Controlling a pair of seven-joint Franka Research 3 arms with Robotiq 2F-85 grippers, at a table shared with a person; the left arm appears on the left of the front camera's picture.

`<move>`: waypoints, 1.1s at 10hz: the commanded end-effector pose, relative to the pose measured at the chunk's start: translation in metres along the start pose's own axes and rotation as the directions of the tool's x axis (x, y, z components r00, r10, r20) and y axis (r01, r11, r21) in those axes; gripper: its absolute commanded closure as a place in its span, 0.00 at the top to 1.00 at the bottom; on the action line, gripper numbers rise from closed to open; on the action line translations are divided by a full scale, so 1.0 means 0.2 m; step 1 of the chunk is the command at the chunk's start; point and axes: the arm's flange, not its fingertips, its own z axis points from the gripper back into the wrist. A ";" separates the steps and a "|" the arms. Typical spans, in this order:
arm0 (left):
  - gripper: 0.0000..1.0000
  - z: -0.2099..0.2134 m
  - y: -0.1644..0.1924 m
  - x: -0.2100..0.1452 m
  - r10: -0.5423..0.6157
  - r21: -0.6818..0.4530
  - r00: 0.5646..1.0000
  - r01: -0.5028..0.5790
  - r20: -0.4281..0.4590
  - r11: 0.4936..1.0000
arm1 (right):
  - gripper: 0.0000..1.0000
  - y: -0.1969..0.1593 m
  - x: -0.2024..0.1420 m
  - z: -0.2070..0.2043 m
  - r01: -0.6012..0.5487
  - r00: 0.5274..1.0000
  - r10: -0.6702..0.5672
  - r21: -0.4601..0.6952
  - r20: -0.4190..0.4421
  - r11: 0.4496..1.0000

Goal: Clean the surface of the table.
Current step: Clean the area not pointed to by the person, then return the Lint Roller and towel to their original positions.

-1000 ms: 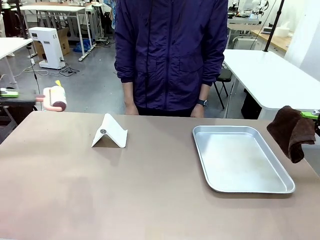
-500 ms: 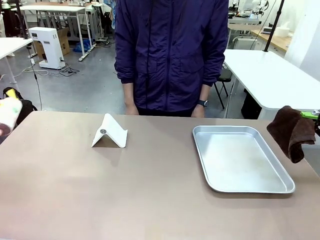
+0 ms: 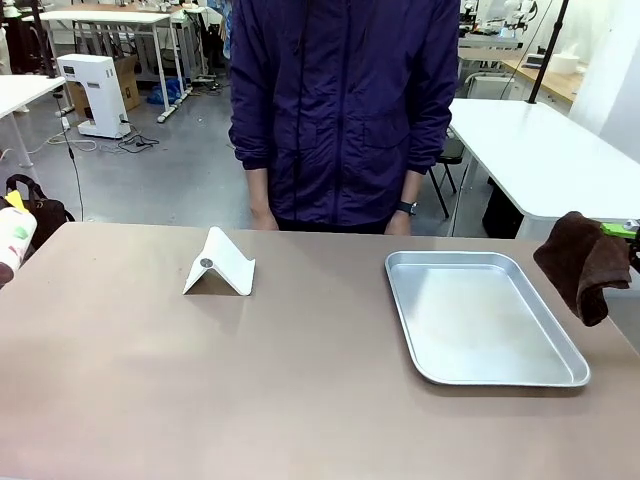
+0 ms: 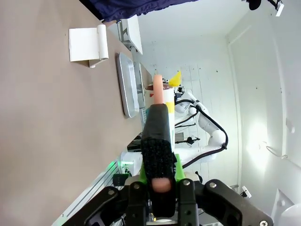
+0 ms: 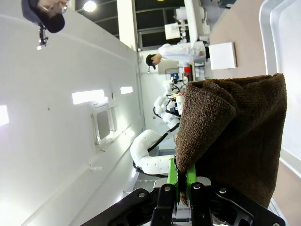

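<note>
The taupe-brown table (image 3: 300,380) stretches across the front view. At its far left edge the white head of a lint roller (image 3: 12,238) pokes into the picture. In the left wrist view my left gripper (image 4: 160,175) is shut on the lint roller's pink handle (image 4: 158,94), held off the table's (image 4: 47,122) side. At the right edge, beside the tray and above the table, hangs a dark brown cloth (image 3: 583,264). My right gripper (image 3: 622,230) is shut on it; its own view shows the brown cloth (image 5: 235,136) clamped in the gripper (image 5: 183,182).
A shiny metal tray (image 3: 560,378) lies on the right half of the table. A white folded card stand (image 3: 218,264) sits at the back left. A person in a dark purple jacket (image 3: 340,110) stands at the far edge, hands down.
The lint roller has swung left, from above the table's back left corner to the picture's left edge. The cloth and right gripper have not moved.
</note>
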 end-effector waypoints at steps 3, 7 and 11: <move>0.22 -0.01 -0.04 0.01 0.009 -0.003 1.000 -0.009 0.009 1.000 | 0.07 0.03 0.01 0.00 0.003 1.000 -0.003 0.001 -0.007 1.000; 0.22 -0.01 -0.04 0.01 0.009 -0.003 1.000 -0.009 0.009 1.000 | 0.07 0.03 0.01 0.00 0.003 1.000 -0.003 0.001 -0.007 1.000; 0.22 -0.01 -0.04 0.01 0.009 -0.003 1.000 -0.009 0.009 1.000 | 0.07 0.03 0.01 0.00 0.003 1.000 -0.003 0.001 -0.007 1.000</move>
